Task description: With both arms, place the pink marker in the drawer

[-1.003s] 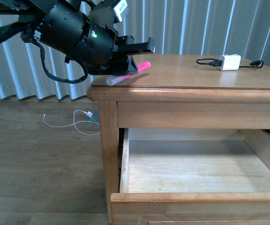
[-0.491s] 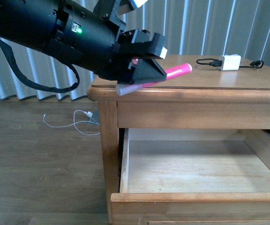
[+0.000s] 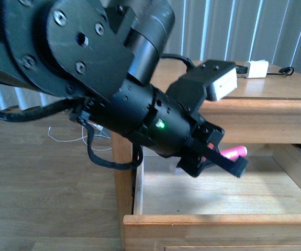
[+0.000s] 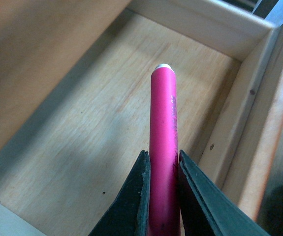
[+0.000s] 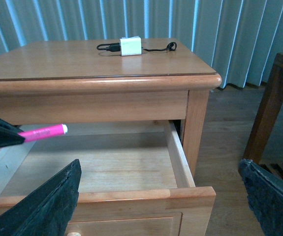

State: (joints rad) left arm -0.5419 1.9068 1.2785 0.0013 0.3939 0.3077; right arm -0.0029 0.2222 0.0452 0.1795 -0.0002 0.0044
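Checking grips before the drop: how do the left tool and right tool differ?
The left tool is shut on the pink marker; the right tool is open and empty. The left tool hangs above the open drawer; the right tool faces that drawer from its front. Both are dark.

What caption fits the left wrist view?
Left hand grips a bright-pink cylindrical marker above the open pale-wood drawer.

Soft daylight through blinds [image 3: 276,31] behind desk [image 3: 276,86]; pale sheen on desk top. Desk shadow across drawer [image 3: 218,193] rear. Left arm [image 3: 87,78] near lens, dark, soft. Right wrist view bluish; right gripper fingers [image 5: 43,206] blurred.
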